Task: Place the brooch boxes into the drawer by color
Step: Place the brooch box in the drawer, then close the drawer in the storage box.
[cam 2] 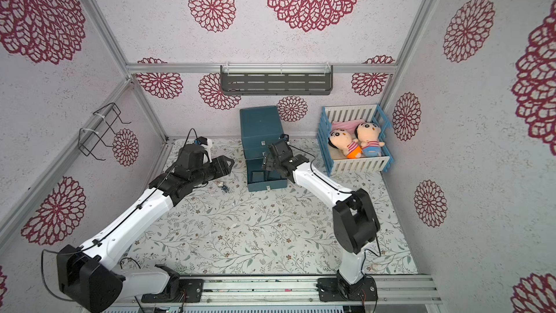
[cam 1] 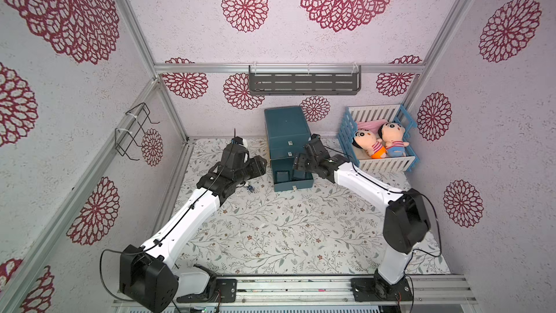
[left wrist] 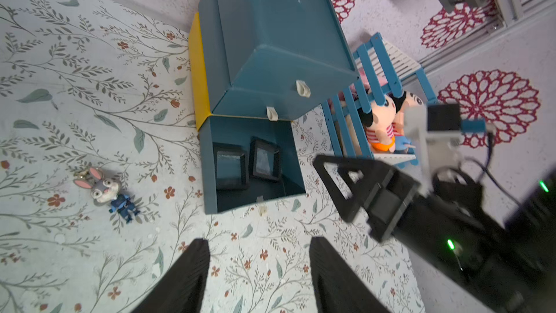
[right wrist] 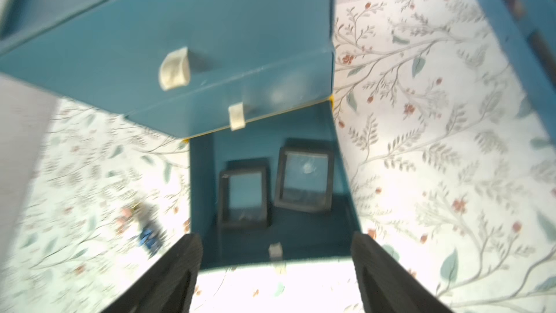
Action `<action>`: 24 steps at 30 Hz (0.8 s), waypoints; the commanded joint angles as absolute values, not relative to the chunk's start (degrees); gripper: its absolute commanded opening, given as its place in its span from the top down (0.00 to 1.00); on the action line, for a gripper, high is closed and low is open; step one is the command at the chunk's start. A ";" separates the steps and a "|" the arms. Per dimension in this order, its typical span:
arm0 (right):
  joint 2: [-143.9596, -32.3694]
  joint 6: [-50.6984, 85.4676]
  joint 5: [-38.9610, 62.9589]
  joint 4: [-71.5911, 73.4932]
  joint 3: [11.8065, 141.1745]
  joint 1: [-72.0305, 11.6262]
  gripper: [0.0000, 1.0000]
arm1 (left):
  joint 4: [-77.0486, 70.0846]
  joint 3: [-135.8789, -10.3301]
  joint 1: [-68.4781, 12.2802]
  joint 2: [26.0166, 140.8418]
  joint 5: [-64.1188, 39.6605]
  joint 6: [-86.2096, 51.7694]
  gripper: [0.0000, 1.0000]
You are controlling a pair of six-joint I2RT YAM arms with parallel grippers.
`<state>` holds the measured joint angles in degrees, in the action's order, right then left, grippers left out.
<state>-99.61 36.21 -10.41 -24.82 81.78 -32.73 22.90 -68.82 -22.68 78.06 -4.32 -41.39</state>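
The teal drawer chest [cam 1: 287,127] [cam 2: 261,124] stands at the back of the table. Its two upper drawers are shut and its bottom drawer [cam 1: 293,185] [left wrist: 210,176] [right wrist: 201,191] is pulled out. Two black brooch boxes lie side by side inside it, one [left wrist: 230,165] [right wrist: 243,197] [cam 1: 282,176] beside the other [left wrist: 266,161] [right wrist: 305,176]. No other brooch boxes show. My right gripper [cam 1: 298,162] [cam 2: 266,162] [right wrist: 275,254] hovers open and empty over the drawer's right part. My left gripper [cam 1: 260,165] [left wrist: 258,254], left of the drawer, is open with only tablecloth between its fingers.
A blue-and-white crib [cam 1: 388,164] holding two plush dolls stands right of the chest. A small bunny keychain figure [cam 1: 250,188] [left wrist: 105,188] lies on the cloth left of the open drawer. On the back wall hangs a grey shelf [cam 1: 304,82], and on the left wall a wire rack [cam 1: 135,130].
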 commanded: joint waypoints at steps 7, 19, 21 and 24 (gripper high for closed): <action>-85.60 61.57 9.35 4.88 54.33 -30.38 0.20 | 20.50 -81.72 -18.12 91.38 -10.23 -48.29 0.38; -90.46 82.35 21.27 33.30 37.54 -29.01 0.26 | 23.32 -103.34 -15.52 110.90 -15.19 -49.44 0.38; -91.75 83.72 21.66 35.54 36.37 -28.83 0.27 | 23.85 -105.73 -15.38 114.32 -15.83 -49.14 0.39; -94.43 85.78 22.46 39.41 35.51 -28.75 0.28 | 25.98 -109.29 -15.14 117.77 -16.37 -48.22 0.39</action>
